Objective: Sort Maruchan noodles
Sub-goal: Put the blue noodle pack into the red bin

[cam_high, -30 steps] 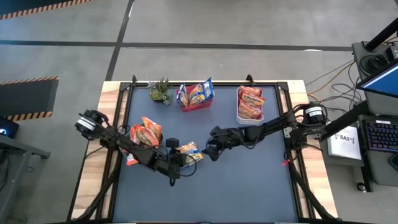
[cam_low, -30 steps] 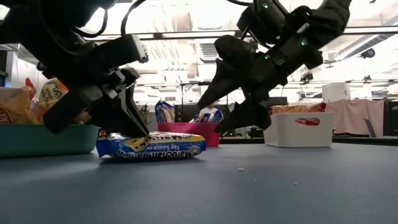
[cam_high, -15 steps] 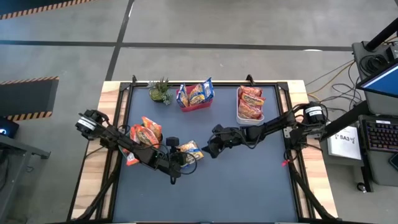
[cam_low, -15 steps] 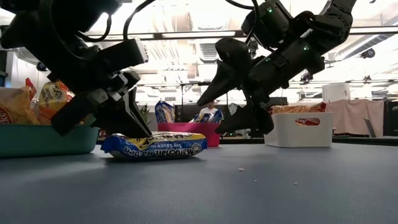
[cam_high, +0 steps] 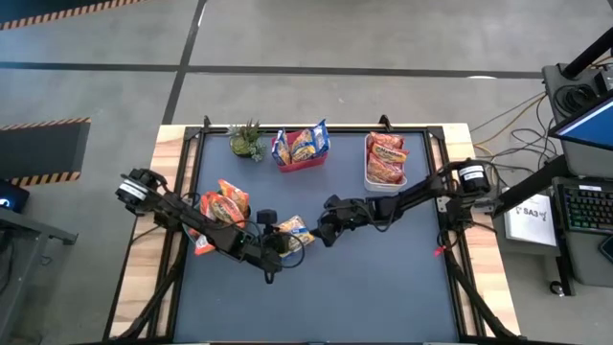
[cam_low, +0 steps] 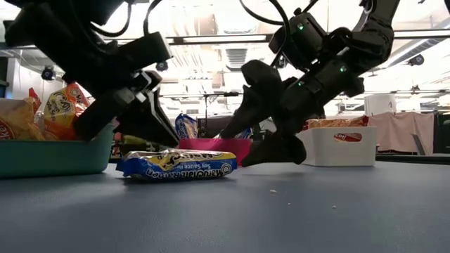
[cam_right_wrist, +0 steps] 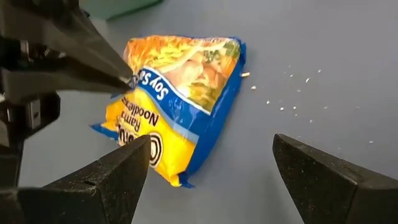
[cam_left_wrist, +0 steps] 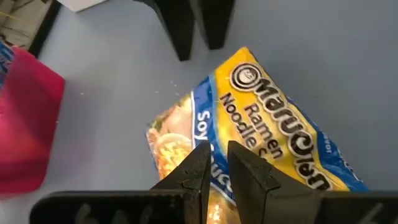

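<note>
A yellow-and-blue Maruchan soy sauce ramen packet [cam_high: 293,230] is seen lying flat on the dark tabletop [cam_high: 383,287], near its middle. The left pincer [cam_left_wrist: 216,163] is positioned just above one edge of that packet, its fingers drawn narrow with only a slim gap between them (contact with the wrapper cannot be told). The right pincer [cam_right_wrist: 208,165] is held wide on the packet's other side, low over the tabletop, with nothing between its fingers. Orange packets [cam_high: 225,203] are kept in a teal bin [cam_low: 49,156] at the left, more yellow-and-blue packets in a red bin [cam_high: 302,160] at the back, and red packets in a white bin [cam_high: 381,180]. A small green plant [cam_high: 246,140] is set beside the red bin.
</note>
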Robot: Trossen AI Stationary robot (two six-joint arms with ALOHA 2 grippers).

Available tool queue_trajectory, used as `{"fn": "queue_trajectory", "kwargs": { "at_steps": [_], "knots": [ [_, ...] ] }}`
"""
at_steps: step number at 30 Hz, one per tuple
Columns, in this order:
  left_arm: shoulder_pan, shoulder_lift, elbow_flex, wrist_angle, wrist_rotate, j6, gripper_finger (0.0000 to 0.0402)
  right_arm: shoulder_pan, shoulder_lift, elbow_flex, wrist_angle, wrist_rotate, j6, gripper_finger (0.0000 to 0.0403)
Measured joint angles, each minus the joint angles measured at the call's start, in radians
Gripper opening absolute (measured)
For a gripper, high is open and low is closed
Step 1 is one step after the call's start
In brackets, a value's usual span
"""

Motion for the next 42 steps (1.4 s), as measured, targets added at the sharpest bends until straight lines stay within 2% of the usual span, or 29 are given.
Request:
{"fn": "queue_trajectory", "kwargs": {
  "at_steps": [11, 19, 27, 31, 35, 42],
  "knots": [
    [0.003, -0.024, 0.087, -0.231, -0.023, -0.067, 0.0038, -0.026, 0.000, 0.002, 0.014, -0.017, -0.073, 0.0325],
    [0.011, 0.018, 0.054, -0.174, -0.018, -0.176, 0.0038, -0.031, -0.001, 0.002, 0.016, -0.061, -0.074, 0.0325],
    [0.015, 0.104, 0.056, 0.018, -0.036, -0.143, 0.0038, -0.031, -0.002, 0.003, 0.019, -0.098, -0.058, 0.0325],
    [0.015, 0.107, 0.055, 0.111, -0.017, -0.070, 0.0038, -0.031, -0.002, 0.006, 0.019, -0.121, -0.055, 0.0325],
    [0.004, 0.080, 0.069, 0.052, -0.017, -0.026, 0.0038, -0.031, -0.004, 0.006, 0.017, -0.182, -0.039, 0.0325],
    [-0.011, -0.004, 0.070, -0.105, -0.020, -0.068, 0.0038, -0.044, -0.010, 0.006, 0.006, -0.233, 0.009, 0.0325]
  ]
}}
